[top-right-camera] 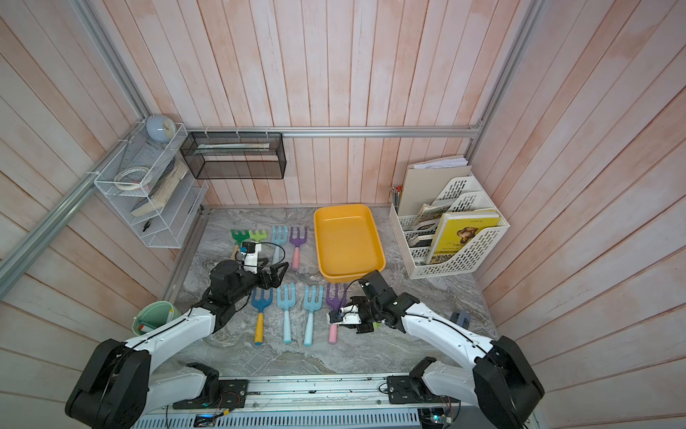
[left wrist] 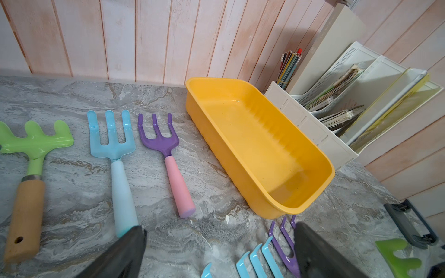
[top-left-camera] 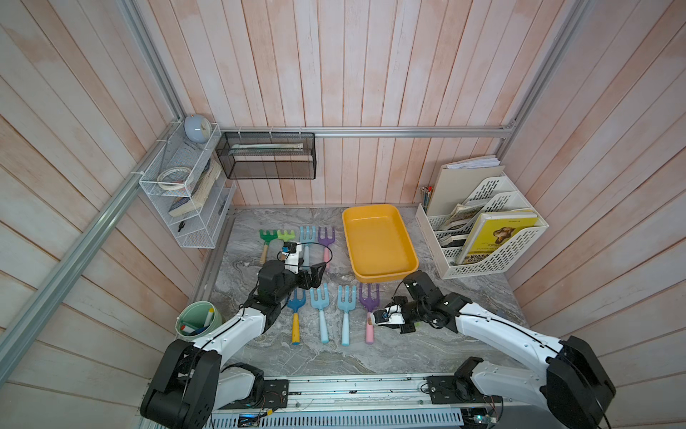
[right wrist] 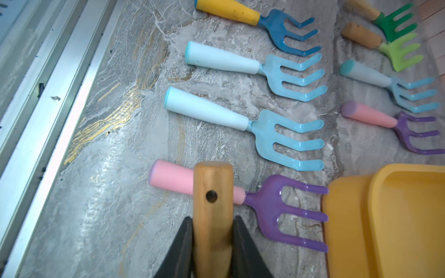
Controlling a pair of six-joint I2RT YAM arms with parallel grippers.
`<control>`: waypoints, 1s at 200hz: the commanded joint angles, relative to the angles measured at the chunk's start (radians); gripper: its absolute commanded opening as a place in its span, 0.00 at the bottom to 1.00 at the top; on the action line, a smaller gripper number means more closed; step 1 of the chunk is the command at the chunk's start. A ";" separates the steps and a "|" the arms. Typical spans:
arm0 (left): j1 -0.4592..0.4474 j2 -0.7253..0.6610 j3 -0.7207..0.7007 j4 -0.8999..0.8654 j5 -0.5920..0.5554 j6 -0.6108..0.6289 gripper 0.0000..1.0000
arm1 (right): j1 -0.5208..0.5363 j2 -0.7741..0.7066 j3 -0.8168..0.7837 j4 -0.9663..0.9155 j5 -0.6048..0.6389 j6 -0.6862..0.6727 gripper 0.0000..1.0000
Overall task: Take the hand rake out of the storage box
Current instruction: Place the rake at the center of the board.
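The hand rake (right wrist: 213,192) is already out of the storage box (top-left-camera: 384,276), which sits empty against the back of the bench (top-left-camera: 371,356). The right end effector (right wrist: 213,221) is closed tight on its wooden handle. That handle runs crosswise over the pink grip of the purple rake (top-left-camera: 369,297) at the end of the near row, the box lying just beyond. Setting it down probably means shifting to the bare bench on the robot's right. The left end effector (top-left-camera: 311,276) is farther off, fully open and holding nothing.
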 commanded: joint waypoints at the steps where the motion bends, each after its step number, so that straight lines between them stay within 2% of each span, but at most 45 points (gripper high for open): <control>1: 0.004 0.000 -0.010 0.034 0.032 0.017 1.00 | -0.007 0.021 -0.036 0.011 0.054 -0.016 0.00; 16: 0.004 0.001 -0.010 0.036 0.030 0.018 1.00 | -0.030 0.059 -0.059 0.035 0.095 -0.015 0.00; 39: 0.005 0.025 0.002 0.035 0.089 0.021 1.00 | -0.065 0.139 -0.070 0.049 0.075 -0.025 0.00; 84: 0.004 0.006 -0.006 0.032 0.070 0.028 1.00 | -0.112 0.264 -0.022 0.006 0.045 -0.064 0.00; 86: 0.004 0.005 -0.007 0.032 0.070 0.028 1.00 | -0.112 0.265 -0.022 0.007 0.048 -0.064 0.09; 89: 0.004 0.004 -0.008 0.034 0.068 0.029 1.00 | -0.111 0.263 -0.021 0.006 0.052 -0.061 0.29; 92: 0.004 0.003 -0.009 0.033 0.066 0.029 1.00 | -0.112 0.261 -0.020 0.004 0.054 -0.060 0.55; 94: 0.003 0.002 -0.010 0.033 0.066 0.029 1.00 | -0.112 0.259 -0.020 0.002 0.055 -0.061 0.81; 95: 0.004 0.002 -0.009 0.033 0.065 0.028 1.00 | -0.112 0.258 -0.019 0.001 0.055 -0.062 0.89; 97: 0.004 0.001 -0.008 0.033 0.064 0.028 1.00 | -0.112 0.255 -0.020 0.000 0.054 -0.063 0.96; 127: 0.004 0.006 -0.006 0.029 0.062 0.030 1.00 | -0.107 0.152 -0.005 0.032 0.065 0.002 0.98; 140: 0.004 0.007 -0.004 0.027 0.060 0.030 1.00 | -0.099 0.070 -0.001 0.096 0.087 0.116 0.98; 147: 0.004 0.007 -0.004 0.027 0.057 0.031 1.00 | -0.096 0.023 -0.002 0.175 0.136 0.246 0.98; 153: 0.005 0.007 -0.004 0.027 0.056 0.031 1.00 | -0.095 -0.016 -0.007 0.269 0.224 0.420 0.98; 160: 0.004 0.007 -0.004 0.027 0.057 0.032 1.00 | -0.092 -0.053 -0.013 0.399 0.377 0.630 0.98; 167: 0.004 0.008 -0.004 0.029 0.061 0.032 1.00 | -0.080 -0.089 -0.003 0.453 0.533 0.808 0.98; 174: 0.005 0.010 -0.003 0.032 0.075 0.034 1.00 | -0.070 -0.116 0.023 0.444 0.604 0.934 0.98; 191: 0.005 0.011 -0.001 0.035 0.103 0.039 1.00 | -0.066 -0.164 0.078 0.359 0.566 1.088 0.98; 200: 0.004 0.008 -0.003 0.036 0.103 0.039 1.00 | -0.069 -0.182 0.100 0.293 0.636 1.250 0.98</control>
